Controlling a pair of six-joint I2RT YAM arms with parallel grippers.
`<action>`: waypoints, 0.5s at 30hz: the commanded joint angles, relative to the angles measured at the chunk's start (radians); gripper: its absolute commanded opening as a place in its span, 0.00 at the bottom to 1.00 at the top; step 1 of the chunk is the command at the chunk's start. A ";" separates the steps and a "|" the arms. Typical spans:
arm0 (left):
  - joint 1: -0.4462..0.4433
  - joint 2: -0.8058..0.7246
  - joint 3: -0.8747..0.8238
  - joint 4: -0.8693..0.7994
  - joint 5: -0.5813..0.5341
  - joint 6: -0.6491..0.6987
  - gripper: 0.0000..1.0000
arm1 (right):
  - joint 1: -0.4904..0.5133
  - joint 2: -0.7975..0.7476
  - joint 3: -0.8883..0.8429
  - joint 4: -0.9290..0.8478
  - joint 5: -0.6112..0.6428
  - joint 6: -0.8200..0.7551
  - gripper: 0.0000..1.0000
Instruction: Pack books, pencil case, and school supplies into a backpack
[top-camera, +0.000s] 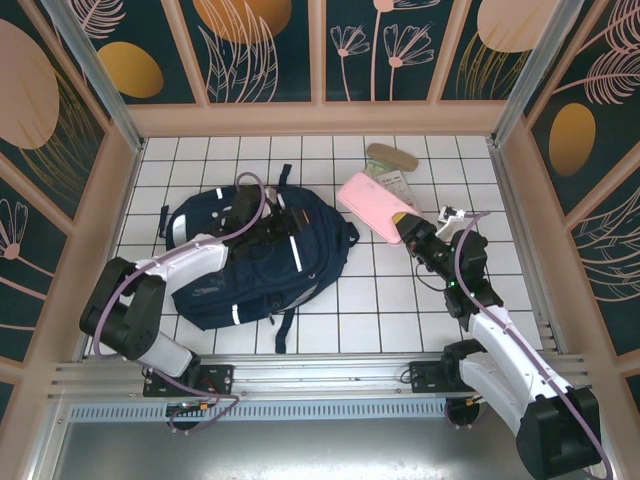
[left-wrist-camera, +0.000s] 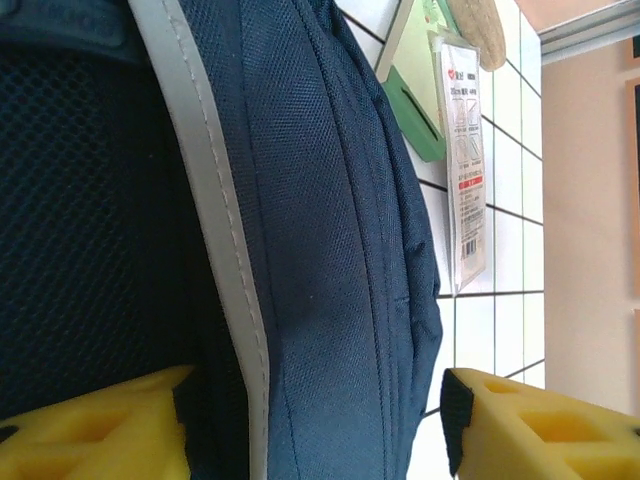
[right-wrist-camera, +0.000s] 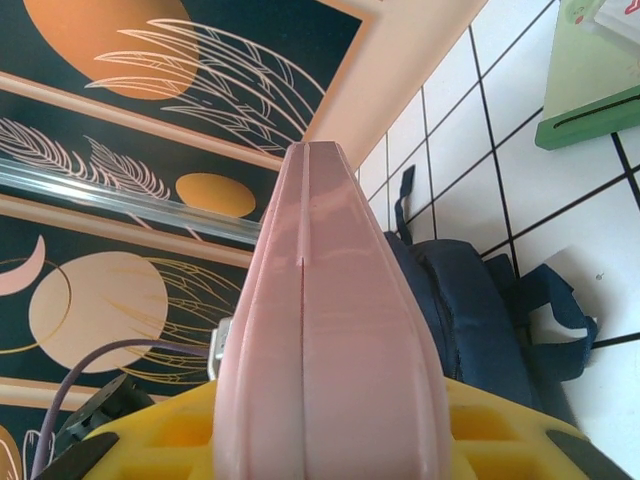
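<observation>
R jaws (top-camera: 415, 238) clamped on near end of pink pencil case (top-camera: 375, 205). Case looks lifted off tabletop (top-camera: 400, 310), just right of backpack (top-camera: 240, 280), not in yet. L jaws (left-wrist-camera: 315, 430) sit at top of backpack, pads apart w/ a fold of navy fabric between; pinching it or just around it, can't tell.

Left to do: pencil case in, then tan oval piece (top-camera: 392, 156) and green pack (top-camera: 397, 186), both on far tiles.

Books: prob. inside already, a guess only, since bag interior is hidden under fabric and my L arm. Opening/zip hard to make out. Green pack partly covered by the case.
</observation>
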 joint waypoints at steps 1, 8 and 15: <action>-0.007 0.064 0.069 0.053 0.034 0.012 0.61 | -0.010 -0.010 0.000 0.060 -0.025 -0.031 0.25; -0.007 0.242 0.292 -0.025 0.120 0.114 0.20 | -0.027 -0.045 0.008 -0.011 -0.018 -0.064 0.25; -0.007 0.381 0.576 -0.293 0.127 0.332 0.00 | -0.044 -0.126 0.053 -0.192 0.066 -0.151 0.24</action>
